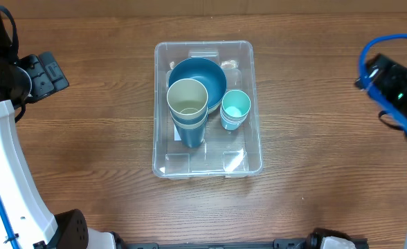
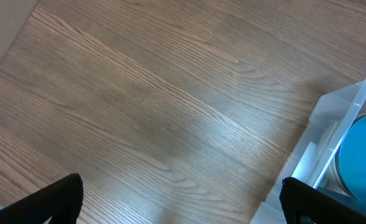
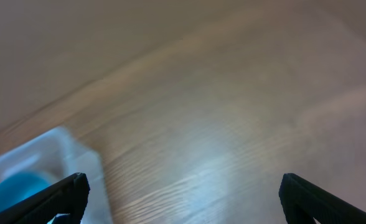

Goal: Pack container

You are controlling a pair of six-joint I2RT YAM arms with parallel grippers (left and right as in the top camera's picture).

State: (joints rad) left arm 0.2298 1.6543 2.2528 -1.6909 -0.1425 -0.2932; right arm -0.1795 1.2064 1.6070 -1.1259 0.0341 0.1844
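Observation:
The clear plastic container [image 1: 248, 149] sits in the middle of the table. Inside it are a blue bowl [image 1: 214, 77], a stack of cups topped by a cream cup [image 1: 187, 97], and a small teal cup [image 1: 235, 105]. A white label [image 1: 178, 134] shows on its base. My left gripper [image 2: 183, 202] is open and empty, over bare wood left of the container [image 2: 314, 143]; the blue bowl [image 2: 363, 149] shows at that view's right edge. My right gripper [image 3: 183, 199] is open and empty over bare wood right of the container [image 3: 52, 155]. The fingers are visible in the overhead view.
The left arm [image 1: 10, 138] stands at the table's left edge and the right arm with blue cables [image 1: 397, 83] at the right edge. Bare wooden tabletop [image 1: 93, 138] surrounds the container.

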